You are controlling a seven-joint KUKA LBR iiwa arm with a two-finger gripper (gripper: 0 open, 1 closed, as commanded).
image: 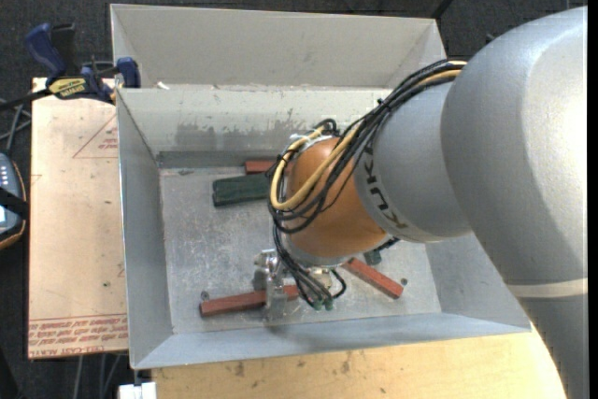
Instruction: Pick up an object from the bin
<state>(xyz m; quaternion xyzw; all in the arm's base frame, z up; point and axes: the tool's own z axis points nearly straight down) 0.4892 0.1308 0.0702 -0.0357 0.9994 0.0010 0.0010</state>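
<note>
My gripper (275, 287) is down near the bin's front wall, below the orange wrist cover. It sits right over the right end of a long red-brown bar (234, 303) that lies flat along the front of the floor. The bar's left part sticks out to the left of the gripper. A second red-brown bar (377, 278) lies slanted just to the gripper's right, partly under the wrist. A dark green block (240, 190) lies further back on the left.
A short red-brown piece (259, 166) rests near the back wall, behind the green block. The arm and its cables cover the bin's right half. Bare floor shows at the left between the green block and the front bar.
</note>
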